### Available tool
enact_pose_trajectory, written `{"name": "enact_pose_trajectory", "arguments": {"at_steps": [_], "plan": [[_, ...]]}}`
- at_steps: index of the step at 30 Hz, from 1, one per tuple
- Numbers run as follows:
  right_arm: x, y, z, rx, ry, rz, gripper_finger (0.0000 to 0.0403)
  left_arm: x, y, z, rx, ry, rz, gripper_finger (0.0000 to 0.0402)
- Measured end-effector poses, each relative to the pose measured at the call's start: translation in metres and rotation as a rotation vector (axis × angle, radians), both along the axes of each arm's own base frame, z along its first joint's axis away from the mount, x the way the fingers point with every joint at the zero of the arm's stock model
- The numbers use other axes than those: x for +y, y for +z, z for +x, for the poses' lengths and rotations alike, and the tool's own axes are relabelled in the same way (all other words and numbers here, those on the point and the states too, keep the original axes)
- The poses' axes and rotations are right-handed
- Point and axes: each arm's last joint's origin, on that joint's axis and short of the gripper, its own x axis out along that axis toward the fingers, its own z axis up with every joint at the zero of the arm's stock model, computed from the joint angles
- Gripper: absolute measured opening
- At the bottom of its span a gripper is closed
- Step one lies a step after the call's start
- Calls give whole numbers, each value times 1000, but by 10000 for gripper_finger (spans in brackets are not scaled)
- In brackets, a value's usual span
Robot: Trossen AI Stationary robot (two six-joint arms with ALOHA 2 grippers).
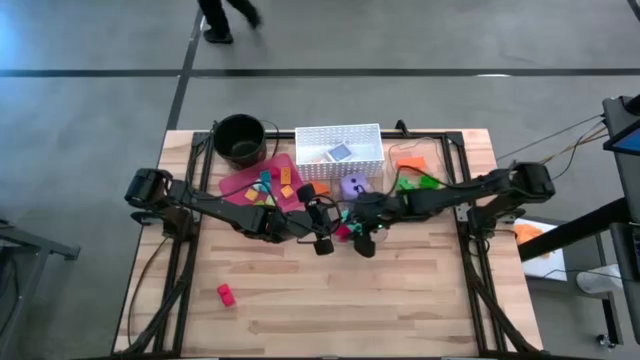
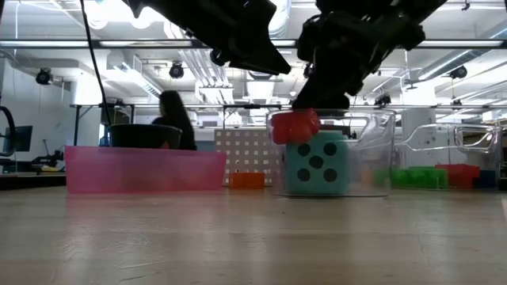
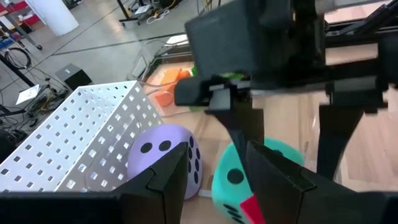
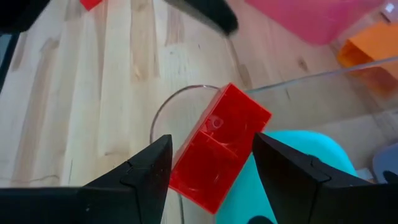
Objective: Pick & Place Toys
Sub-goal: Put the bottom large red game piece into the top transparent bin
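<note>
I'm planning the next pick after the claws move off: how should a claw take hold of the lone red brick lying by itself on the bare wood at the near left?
Come straight down on the red brick from above. It lies flat on the table with open wood all round, so nothing blocks either finger. It looks oblong, so close across its two long sides at the middle, wrist turned to match its slight slant. Its fine shape is too small to judge further.

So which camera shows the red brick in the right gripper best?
The right wrist view: the red brick is large near its middle, between the right gripper fingers. Low view shows it small above the teal die; high view barely.
</note>
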Motion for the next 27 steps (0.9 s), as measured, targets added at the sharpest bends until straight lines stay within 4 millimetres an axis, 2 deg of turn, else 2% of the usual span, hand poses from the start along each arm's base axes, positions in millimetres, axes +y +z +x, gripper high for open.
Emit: {"name": "enact_pose_trajectory", "arguments": {"at_steps": [6,15,23,27], "plan": [[1,1,12,12,18,-19,206,0,0,0,0,0,0,164],[1,11,16,66,45,-30,109,0,0,0,1,0,0,164],[3,7,15,83,67,-18,21,0,0,0,0,0,0,164],[3,7,15,79,72,-30,13,0,0,0,-1,0,0,164]]}}
